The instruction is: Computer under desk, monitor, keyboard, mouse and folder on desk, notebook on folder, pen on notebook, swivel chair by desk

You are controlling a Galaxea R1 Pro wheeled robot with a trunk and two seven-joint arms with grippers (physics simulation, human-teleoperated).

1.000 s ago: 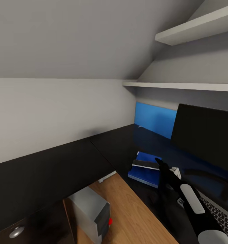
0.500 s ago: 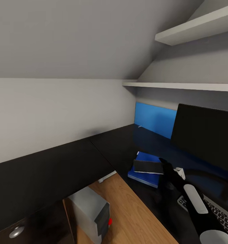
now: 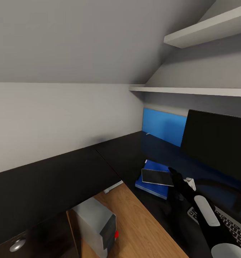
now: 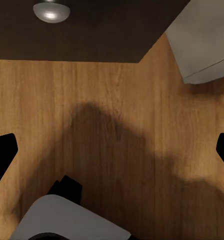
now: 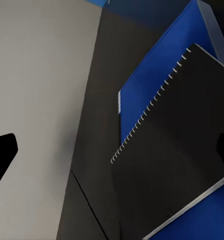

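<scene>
Now, head view: right gripper (image 3: 176, 176) reaches over the desk (image 3: 56, 186), its tips just beside the notebook's (image 3: 157, 176) near edge, contact not clear. Notebook lies on the blue folder (image 3: 152, 184), tilted up slightly, folder flat on the glossy black top. Whether the fingers pinch the notebook I cannot tell. Right wrist view gives what the head view lacks: notebook (image 5: 177, 150) has a wire spiral along one edge and a pale page edge, dark cover, blue folder (image 5: 157, 85) showing past it on two sides; the black fingertips (image 5: 2, 152) sit wide apart at the frame edges.

Beyond the hand, monitor (image 3: 217, 145); alongside the forearm, keyboard (image 3: 228, 224) with dark keys. Computer (image 3: 97, 224) stands on the oak floor (image 3: 142, 222) under the desk, red light on its front.

Left wrist view: left gripper (image 4: 112, 150) spread open over bare oak floor (image 4: 92, 100), arm's shadow across the planks. Ahead of it, a dark drawer front with round silver knob (image 4: 51, 10) and a corner of the grey-white computer (image 4: 204, 42).

Against a second ago: notebook was edge-on, steeply tipped above the folder; now it shows its flat face, nearly laid down. Hand has shifted slightly away from the folder.

Room: pale grey walls, sloped ceiling, two white shelves (image 3: 192, 90), blue wall panel (image 3: 163, 126) behind the desk
</scene>
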